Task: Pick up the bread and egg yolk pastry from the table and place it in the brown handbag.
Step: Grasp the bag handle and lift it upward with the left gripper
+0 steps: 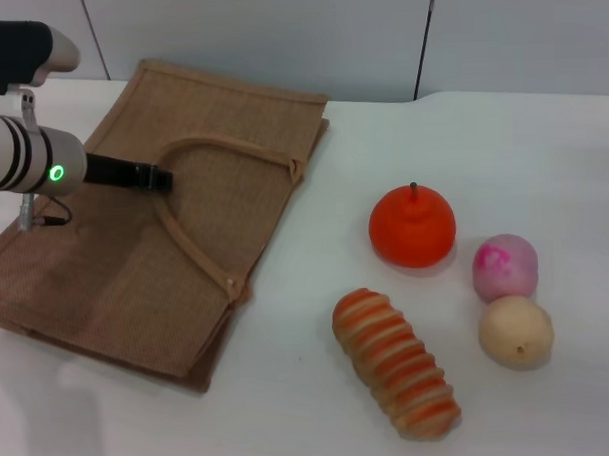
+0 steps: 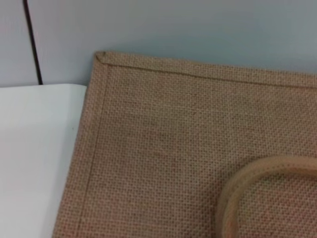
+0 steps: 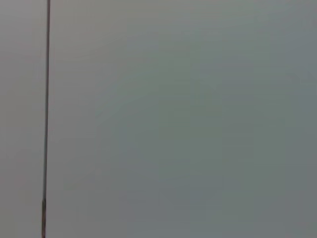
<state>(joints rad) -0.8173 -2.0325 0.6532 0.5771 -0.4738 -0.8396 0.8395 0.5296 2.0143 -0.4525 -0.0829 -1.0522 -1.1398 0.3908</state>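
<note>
The brown handbag (image 1: 155,233) lies flat on the left of the table, its loop handles (image 1: 200,247) resting on top. My left gripper (image 1: 148,177) hovers over the bag's middle, its black tip close to the upper handle loop; I cannot tell whether it touches the loop. The left wrist view shows the handbag's (image 2: 188,148) burlap corner and a piece of handle (image 2: 247,183). The striped bread (image 1: 394,362) lies on the table's front right. The pale egg yolk pastry (image 1: 515,331) sits just right of it. My right gripper is out of view.
A round orange fruit with a stem (image 1: 412,225) stands behind the bread. A pink ball (image 1: 505,266) sits right behind the pastry. The white table (image 1: 320,388) ends at a grey wall (image 3: 173,119) at the back.
</note>
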